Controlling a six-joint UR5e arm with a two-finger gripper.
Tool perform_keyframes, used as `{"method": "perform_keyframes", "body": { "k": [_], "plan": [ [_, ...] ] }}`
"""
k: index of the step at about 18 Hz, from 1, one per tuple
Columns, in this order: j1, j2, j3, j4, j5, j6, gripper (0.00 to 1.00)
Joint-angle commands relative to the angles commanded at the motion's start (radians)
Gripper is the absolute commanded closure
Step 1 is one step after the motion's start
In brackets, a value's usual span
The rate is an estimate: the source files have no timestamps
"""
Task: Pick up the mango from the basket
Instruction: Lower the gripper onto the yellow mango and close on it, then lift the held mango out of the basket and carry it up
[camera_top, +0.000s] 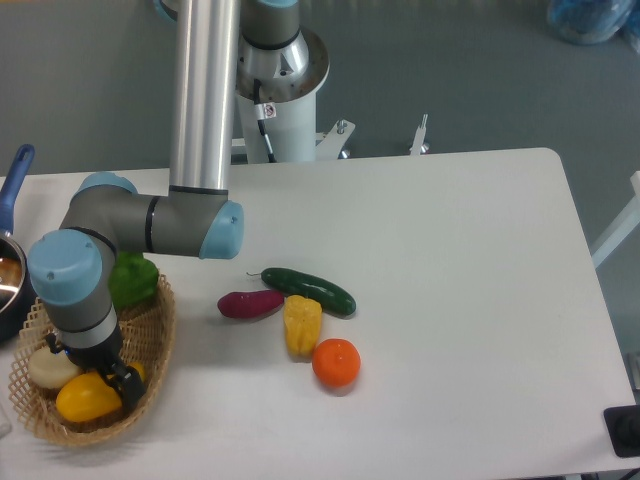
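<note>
- The mango (88, 398), smooth and yellow-orange, lies in the near end of the basket (160, 340) at the desk's (450, 300) left edge.
- The claw (118, 380) hangs low over the basket, right at the mango's right end; the wrist above hides most of it, so I cannot tell whether the fingers are wide, narrow or already touching the fruit.
- A pale round item (50, 366) sits just beside the mango on its far-left side, and a green item (132, 282) lies at the basket's far end behind the arm.
- To do this step well, I judge the fingers should straddle the mango's short width, near its middle, not its long axis.
- Closing gently matters: the skin looks smooth and rounded, so an off-centre grip could squirt it sideways into the wicker wall.
- The lift should be straight up, lest the basket rim catch or the light basket drag along.
- On the open desk lie a cucumber (310, 290), a purple vegetable (250, 304), a yellow pepper (302, 325) and an orange (336, 362); none is the target.
</note>
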Motion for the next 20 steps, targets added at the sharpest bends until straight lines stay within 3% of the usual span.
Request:
{"method": "perform_keyframes", "body": {
  "k": [2, 3, 4, 6, 7, 10, 13, 17, 20],
  "plan": [
    [0.000, -0.008, 0.000, 0.000, 0.002, 0.000, 0.01],
    [0.000, -0.008, 0.000, 0.000, 0.000, 0.000, 0.12],
    [0.000, -0.006, 0.003, 0.000, 0.000, -0.002, 0.32],
    [0.000, -0.005, 0.003, 0.000, -0.002, -0.002, 0.63],
    [0.000, -0.005, 0.003, 0.000, -0.003, -0.005, 0.74],
    [0.002, 0.023, -0.005, 0.000, -0.008, -0.014, 0.75],
    [0.017, 0.089, -0.015, -0.002, -0.049, -0.034, 0.75],
    [0.110, 0.231, -0.043, -0.009, -0.199, -0.043, 0.74],
    [0.191, 0.291, -0.072, -0.011, -0.261, -0.044, 0.74]
  ]
}}
